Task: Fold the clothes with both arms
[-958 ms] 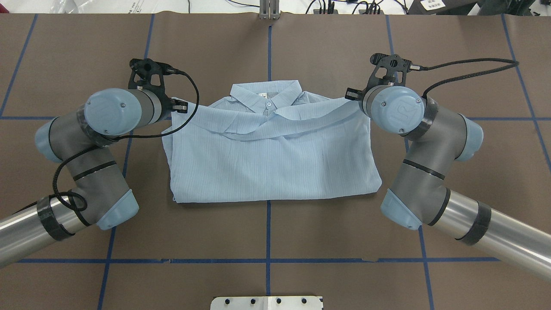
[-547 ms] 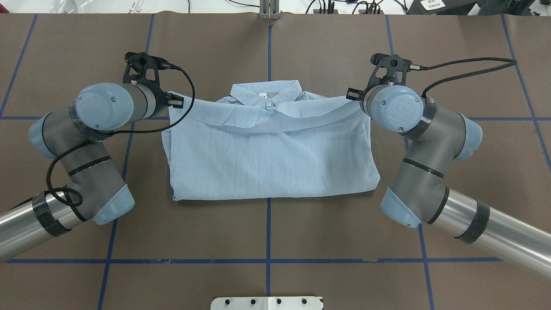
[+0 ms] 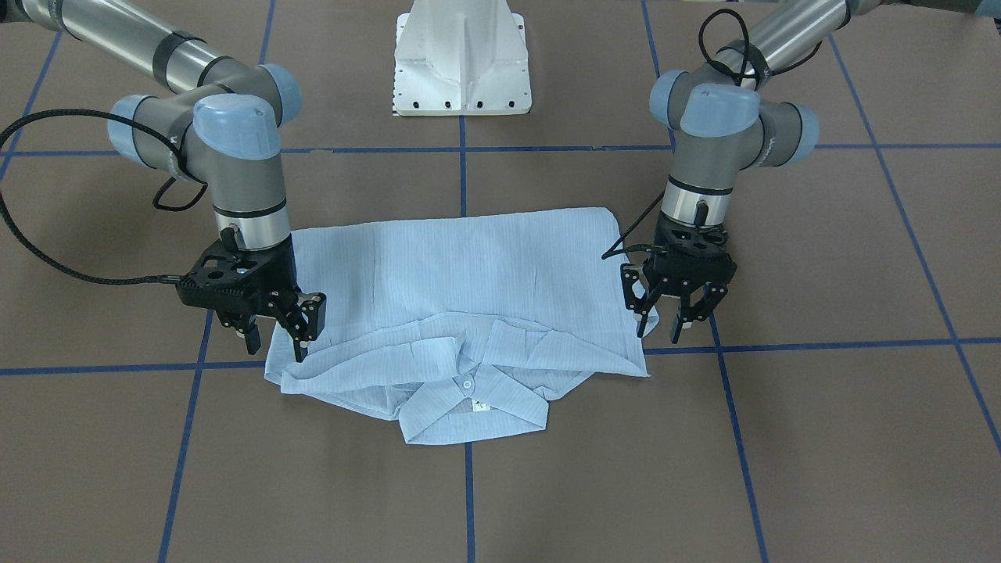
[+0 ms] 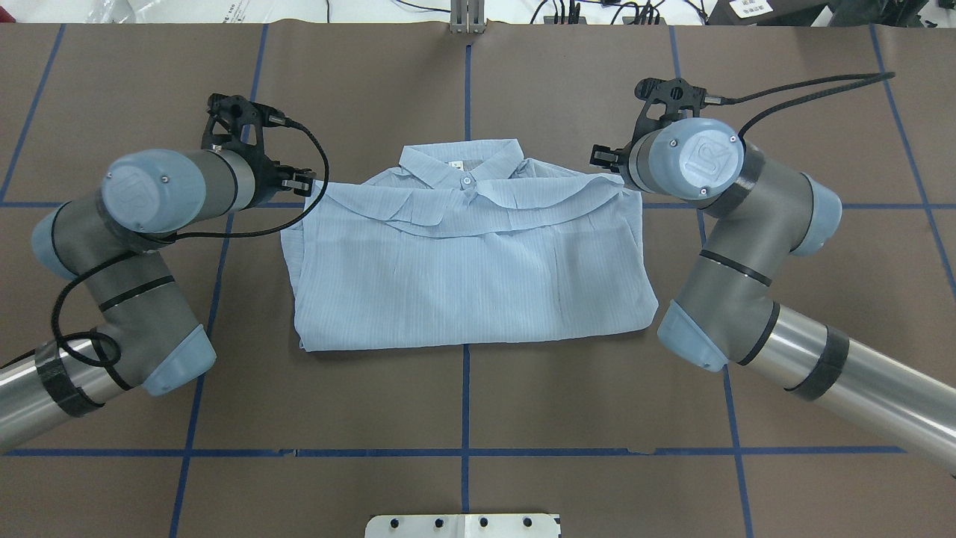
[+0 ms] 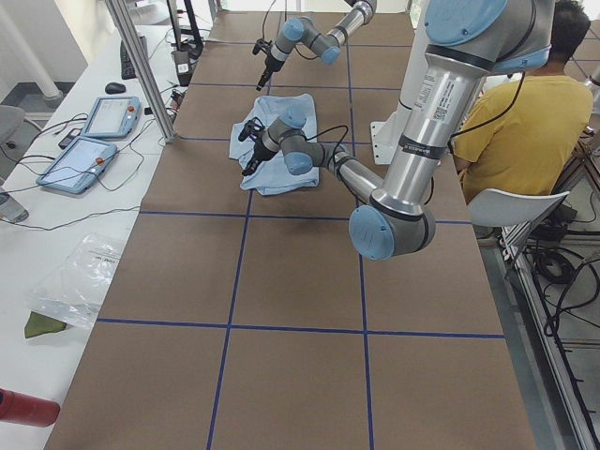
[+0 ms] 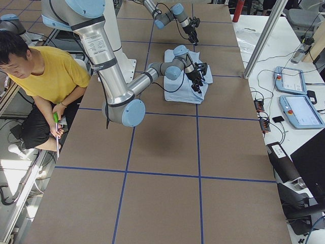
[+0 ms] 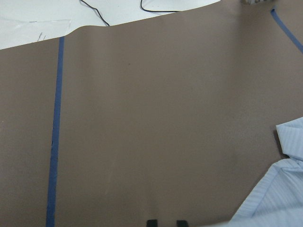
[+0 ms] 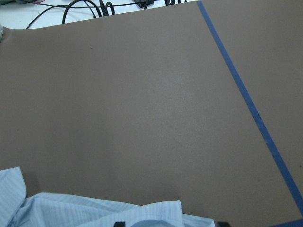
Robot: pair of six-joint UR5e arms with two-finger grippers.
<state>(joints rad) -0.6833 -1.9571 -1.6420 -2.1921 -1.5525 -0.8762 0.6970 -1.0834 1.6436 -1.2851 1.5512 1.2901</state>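
Observation:
The clothes, one light-blue striped shirt [image 4: 470,284], lie folded into a rectangle at the table's centre, collar [image 4: 459,158] on the far side from the robot and sleeves folded across below it. My left gripper [image 3: 659,328] hovers open just off the shirt's shoulder corner, nothing between its fingers. My right gripper [image 3: 275,344] stands open over the opposite shoulder corner, one fingertip [image 3: 301,348] close above the fabric. The right wrist view shows the shirt's edge [image 8: 99,210] between widely spread fingertips. In the left wrist view the shirt's corner [image 7: 279,189] lies off to the right.
Brown paper with blue tape lines [image 4: 465,90] covers the table. The white pedestal base [image 3: 463,59] sits on the robot's side. A seated person in a yellow shirt [image 5: 525,112] is beside the robot. Tablets [image 6: 292,96] and a metal post [image 5: 141,66] stand along the far side.
The taut band of fabric across the chest has dropped and settled flat. Both grippers have barely moved from the shirt's shoulders.

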